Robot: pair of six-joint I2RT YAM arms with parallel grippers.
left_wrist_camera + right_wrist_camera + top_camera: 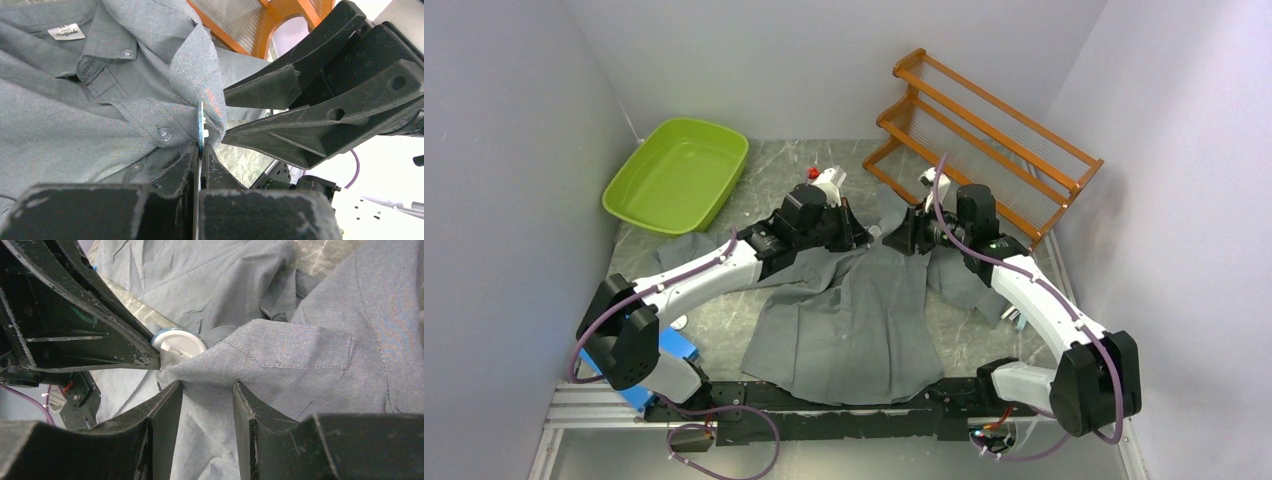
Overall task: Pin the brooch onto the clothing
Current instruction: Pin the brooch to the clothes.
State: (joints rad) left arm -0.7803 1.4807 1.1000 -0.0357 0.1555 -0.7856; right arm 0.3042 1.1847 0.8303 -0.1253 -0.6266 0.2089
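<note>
The clothing, a dark-grey button-up shirt, lies spread on the table with its collar at the far end. My left gripper is shut on the brooch, a thin round disc seen edge-on in the left wrist view and as a white face with a blue rim in the right wrist view. The brooch touches a raised fold of the shirt near a pale button. My right gripper faces it. Its jaws stand partly apart, with that thick fold loose between the fingertips.
A green plastic tub stands at the back left. An orange wooden rack stands at the back right, close behind my right arm. A small red object lies beyond the collar. A blue object sits by the left arm's base.
</note>
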